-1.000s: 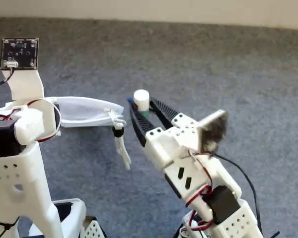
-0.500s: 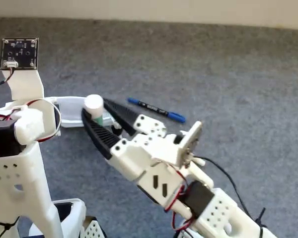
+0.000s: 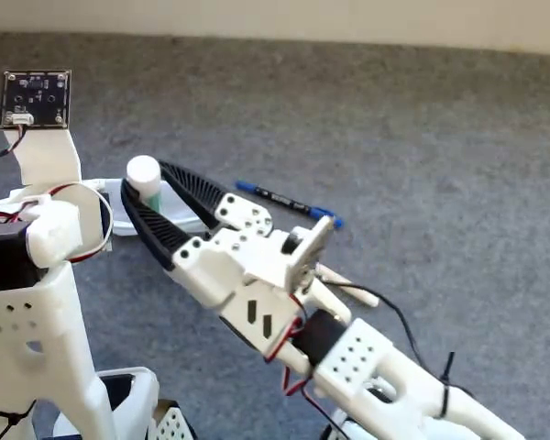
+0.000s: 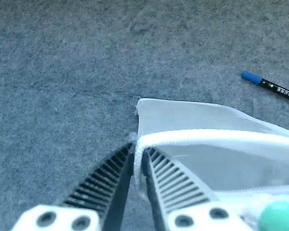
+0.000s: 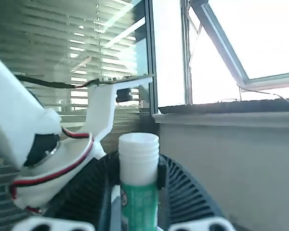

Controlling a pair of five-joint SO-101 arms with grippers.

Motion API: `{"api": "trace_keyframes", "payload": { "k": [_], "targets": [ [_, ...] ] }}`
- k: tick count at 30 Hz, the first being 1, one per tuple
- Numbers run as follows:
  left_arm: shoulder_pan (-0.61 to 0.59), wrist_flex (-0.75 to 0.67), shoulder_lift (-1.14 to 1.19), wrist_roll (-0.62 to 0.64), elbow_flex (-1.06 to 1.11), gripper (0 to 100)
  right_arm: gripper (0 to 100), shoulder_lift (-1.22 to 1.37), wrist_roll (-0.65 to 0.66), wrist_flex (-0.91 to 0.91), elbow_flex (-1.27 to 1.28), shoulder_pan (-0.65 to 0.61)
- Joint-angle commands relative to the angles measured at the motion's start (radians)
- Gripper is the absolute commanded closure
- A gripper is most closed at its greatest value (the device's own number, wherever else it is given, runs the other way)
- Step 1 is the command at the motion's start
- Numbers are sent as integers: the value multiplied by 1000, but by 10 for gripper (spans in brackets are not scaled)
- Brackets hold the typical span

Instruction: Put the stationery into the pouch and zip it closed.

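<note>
Prob. light, stiff & slick, glue stick [image 3: 144, 171] is clamped just below cap in right jaws; soft pouch [image 4: 192, 120] is pinched at rim betw. narrow left jaws.

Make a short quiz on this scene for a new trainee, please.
1. What do the right jaws hold?
2. The left jaws grip: A the pouch's edge; B a ruler; C nothing.
3. True or false: the pen is inside the pouch.

Key: 1 the glue stick. 2 A. 3 false, the pen lies outside on the grey surface.
</note>
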Motion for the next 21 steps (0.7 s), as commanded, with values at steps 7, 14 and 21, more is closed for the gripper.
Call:
{"api": "trace_keyframes", "payload": {
  "k": [7,14,21],
  "targets": [
    [10,9,19,14,-2,995,994,148,167,-259,-25,8],
    [10,9,19,14,-2,995,994,150,170,-259,54,15],
    [10,9,21,14,-1,995,994,151,167,-259,154,51]
  ]
}}
